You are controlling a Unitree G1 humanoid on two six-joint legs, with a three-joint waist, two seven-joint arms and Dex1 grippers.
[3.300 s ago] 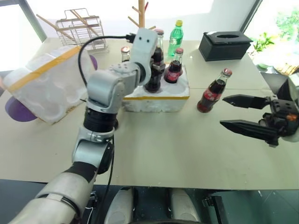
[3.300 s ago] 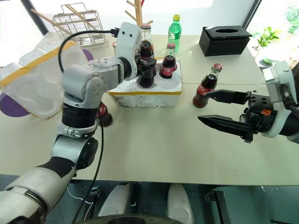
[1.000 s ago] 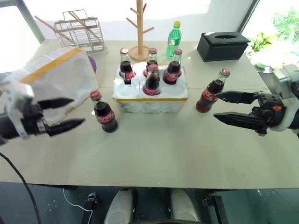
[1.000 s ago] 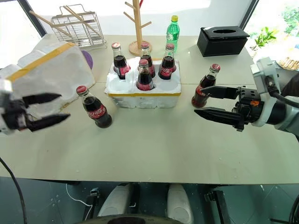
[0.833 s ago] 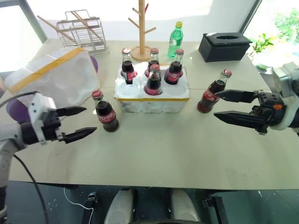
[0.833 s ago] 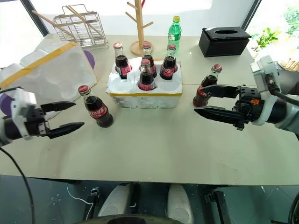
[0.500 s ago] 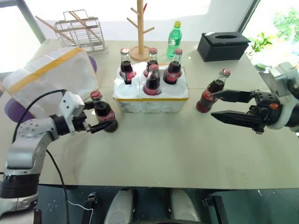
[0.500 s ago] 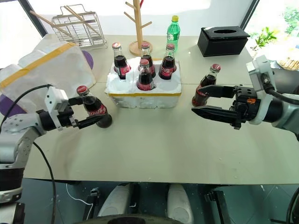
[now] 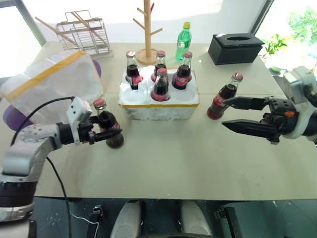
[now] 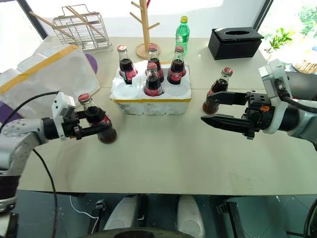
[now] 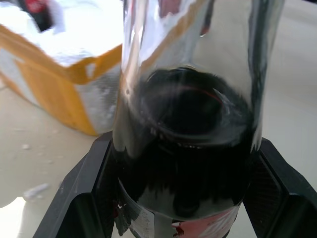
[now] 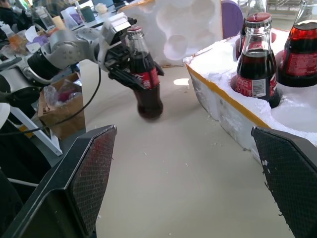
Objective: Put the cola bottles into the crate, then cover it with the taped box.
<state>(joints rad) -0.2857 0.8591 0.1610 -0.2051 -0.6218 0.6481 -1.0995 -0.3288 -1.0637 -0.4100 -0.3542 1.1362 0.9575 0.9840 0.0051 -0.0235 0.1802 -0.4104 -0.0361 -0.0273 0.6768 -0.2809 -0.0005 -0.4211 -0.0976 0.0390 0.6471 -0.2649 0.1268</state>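
Left pincer (image 10: 91, 130) gripping cola bottle (image 10: 95, 122), beige table (image 10: 163, 153), bright windows

Yellow-taped white crate (image 9: 158, 103)

Left hand (image 9: 101, 133) clamped shut on something; right hand (image 9: 237, 115) hangs open.

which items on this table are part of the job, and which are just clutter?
Job:
- cola bottles: four in the crate, one in the left gripper, one near the right gripper
- crate
- taped box

Clutter:
- green bottle
- black tissue box
- wooden mug tree
- wire rack
- purple object behind the taped box
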